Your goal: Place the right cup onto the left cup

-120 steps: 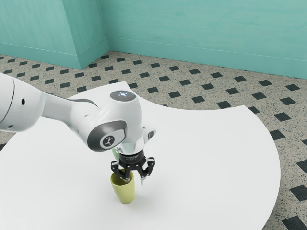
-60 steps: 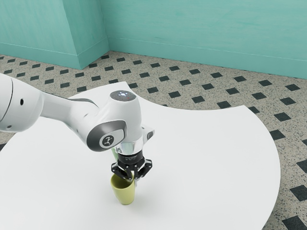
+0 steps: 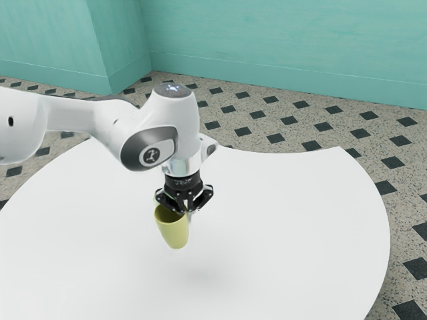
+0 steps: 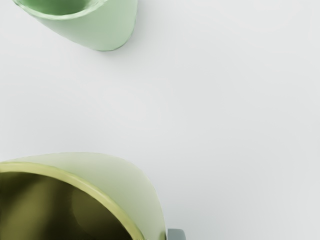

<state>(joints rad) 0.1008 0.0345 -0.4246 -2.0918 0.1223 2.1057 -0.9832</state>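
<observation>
Hanging above white table [image 3: 300,227]: 1 yellow-green cup [image 3: 175,234], tapering downward, darker inside.

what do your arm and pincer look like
My arm is smooth and white, with rounded segments. A dark grey cover on the joint's side carries a round emblem, and a dark disc on top shows small pale symbols. My pincer is black, with two angular, jointed fingers.
</observation>
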